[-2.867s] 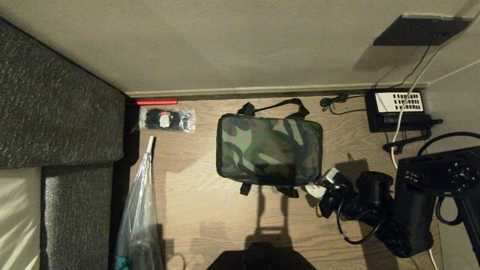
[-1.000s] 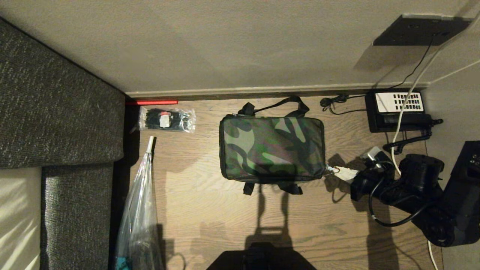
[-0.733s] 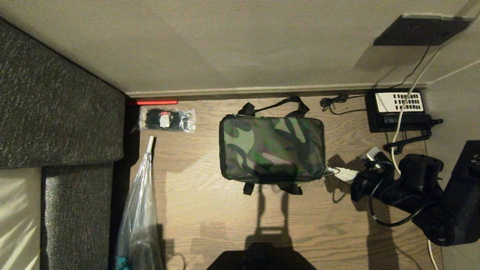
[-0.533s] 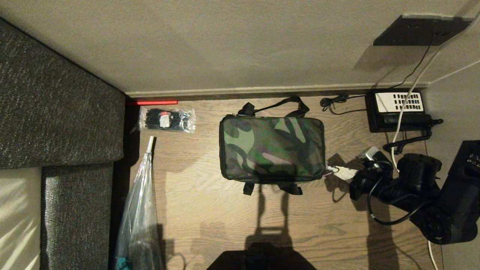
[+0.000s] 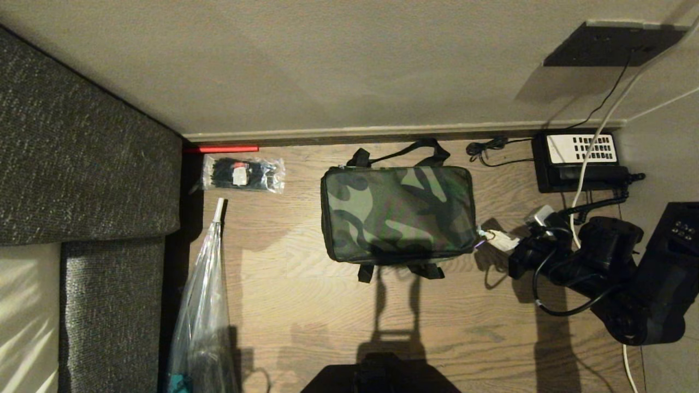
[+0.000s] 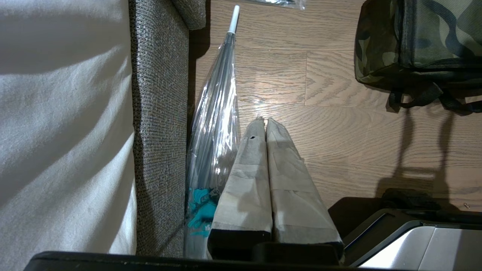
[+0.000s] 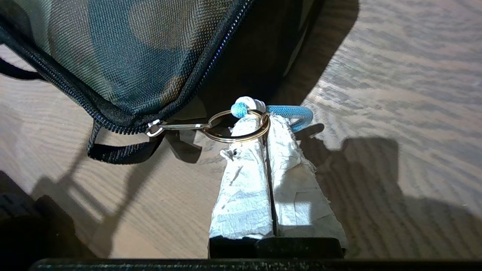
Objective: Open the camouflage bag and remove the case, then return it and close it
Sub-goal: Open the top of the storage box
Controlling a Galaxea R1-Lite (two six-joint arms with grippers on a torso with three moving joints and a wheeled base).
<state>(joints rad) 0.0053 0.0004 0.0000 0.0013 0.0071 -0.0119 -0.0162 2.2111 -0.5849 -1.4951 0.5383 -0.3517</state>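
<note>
1. Camouflage bag [image 5: 397, 214] lies flat on the wooden floor [image 5: 306, 305] near the wall [image 5: 327, 65], partly unzipped, one strap handle toward the wall and one toward the robot. The case is not visible in any view.
2. Right gripper [image 5: 505, 240] sits just beside the bag's right-hand near corner, low over the floor, its taped fingers [image 7: 244, 180] clenched on a blue cord loop [image 7: 292, 112] that hangs from a metal ring [image 7: 237, 126].
3. Only the right wrist view shows that grip: the ring links to the zip pull [image 7: 177, 127], which sits at the bag's corner where the zip line [image 7: 222, 41] bends. In the head view this is no more than a pale scrap at the bag's edge.
4. Left gripper [image 6: 262, 122] appears in the left wrist view alone, its two taped fingers pressed together on nothing, hanging above the floor well apart from the bag and beside a folded clear umbrella [image 6: 218, 124].
5. Around the bag:
   - a grey sofa [image 5: 82, 164] on the left, with the umbrella lying along its base;
   - a clear packet of black ties [image 5: 243, 173] and a red strip [image 5: 221, 148] by the skirting;
   - a black telephone [image 5: 580, 161] with a white keypad at the right, with cables trailing near the right arm.
6. Nothing lies between the right gripper and the bag's corner.
</note>
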